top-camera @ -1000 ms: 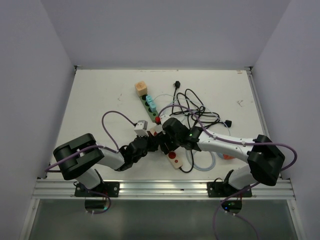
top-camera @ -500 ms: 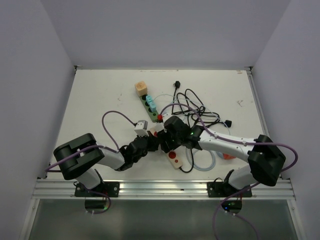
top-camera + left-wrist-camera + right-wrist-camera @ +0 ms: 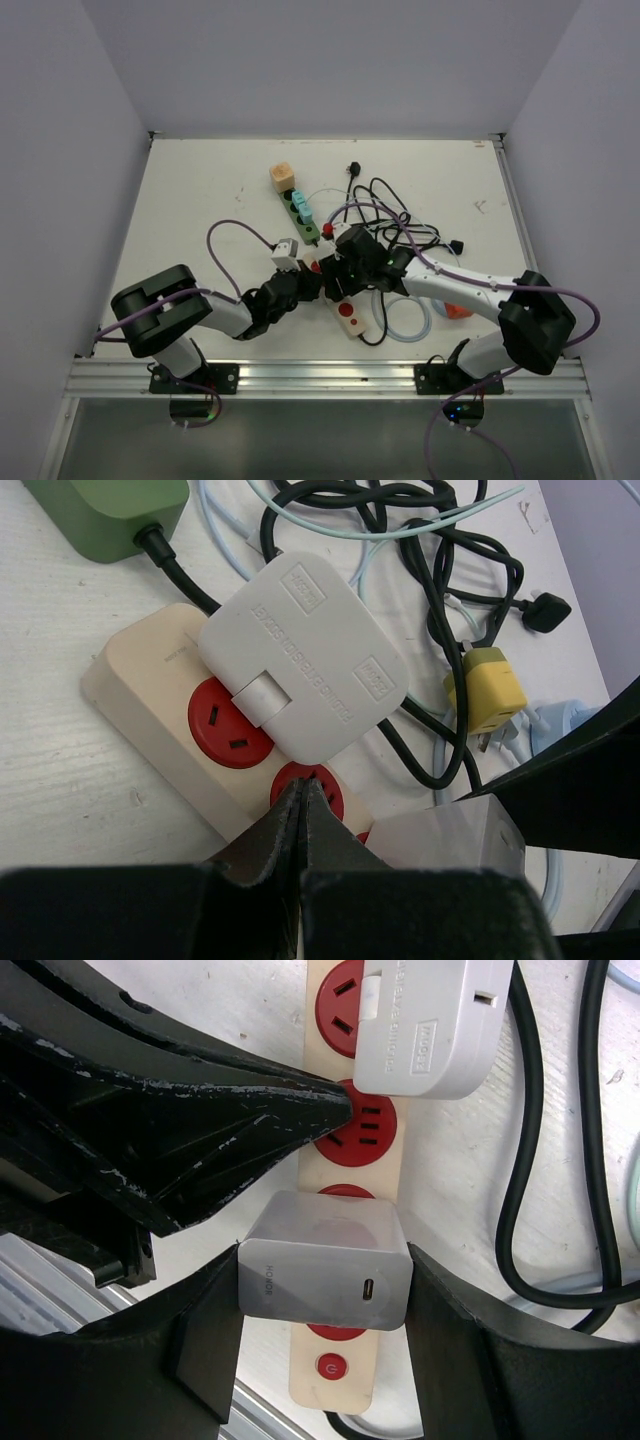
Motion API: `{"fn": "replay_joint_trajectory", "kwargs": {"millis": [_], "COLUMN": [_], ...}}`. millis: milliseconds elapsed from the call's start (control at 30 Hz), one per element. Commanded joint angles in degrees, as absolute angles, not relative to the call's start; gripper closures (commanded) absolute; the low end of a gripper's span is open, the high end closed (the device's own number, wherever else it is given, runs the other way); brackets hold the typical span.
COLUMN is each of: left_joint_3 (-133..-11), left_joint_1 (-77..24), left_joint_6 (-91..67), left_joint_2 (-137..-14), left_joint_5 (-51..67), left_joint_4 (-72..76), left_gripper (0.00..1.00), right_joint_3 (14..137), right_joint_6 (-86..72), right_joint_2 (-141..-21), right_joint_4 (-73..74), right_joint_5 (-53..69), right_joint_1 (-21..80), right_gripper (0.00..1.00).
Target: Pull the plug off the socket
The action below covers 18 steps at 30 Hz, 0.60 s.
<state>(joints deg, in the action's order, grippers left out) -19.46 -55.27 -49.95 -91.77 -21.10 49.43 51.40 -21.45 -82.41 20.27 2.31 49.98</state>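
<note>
A pale grey charger plug (image 3: pixel 325 1275) sits between the fingers of my right gripper (image 3: pixel 325 1295), which is shut on its two sides. It hangs over a red socket (image 3: pixel 345 1192) of the beige power strip (image 3: pixel 335 1405); its prongs are hidden, so I cannot tell whether they are still in. My left gripper (image 3: pixel 303 788) is shut and empty, its tip pressed on the neighbouring red socket (image 3: pixel 325 792) of the strip (image 3: pixel 140 690). From above, both grippers meet over the strip (image 3: pixel 347 312).
A large white adapter (image 3: pixel 305 665) is plugged in further along the strip. A green power strip (image 3: pixel 305 222) carries a teal plug (image 3: pixel 302 208) and a tan one (image 3: pixel 282 177). Tangled black cables (image 3: pixel 390 215) and a yellow plug (image 3: pixel 485 690) lie to the right.
The right gripper's jaws have closed a little onto the plug, and it has shifted slightly away from the arm bases and to the right. The left gripper stays shut, pressed on the strip.
</note>
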Motion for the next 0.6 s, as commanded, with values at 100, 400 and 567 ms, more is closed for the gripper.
{"fn": "replay_joint_trajectory", "kwargs": {"millis": [100, 400, 567], "left_joint_3": [-18.2, -20.0, -20.5], "left_joint_1": [-55.1, -55.2, -55.2], "left_joint_6": [-46.9, -46.2, -46.1], "left_joint_2": [-96.2, -98.0, -98.3], "left_joint_5": [-21.3, -20.7, -20.7], "left_joint_4": [32.6, 31.4, 30.9], "left_gripper": [1.00, 1.00, 1.00], "right_joint_3": [58.2, 62.1, 62.9], "right_joint_6": [-23.8, -24.0, -23.8], "right_joint_2": [-82.0, -83.4, -83.7], "right_joint_4": [22.8, 27.8, 29.3], "right_joint_5": [-3.7, -11.0, -12.5], "right_joint_1": [54.3, 57.7, 58.4], "right_gripper": [1.00, 1.00, 1.00]}}
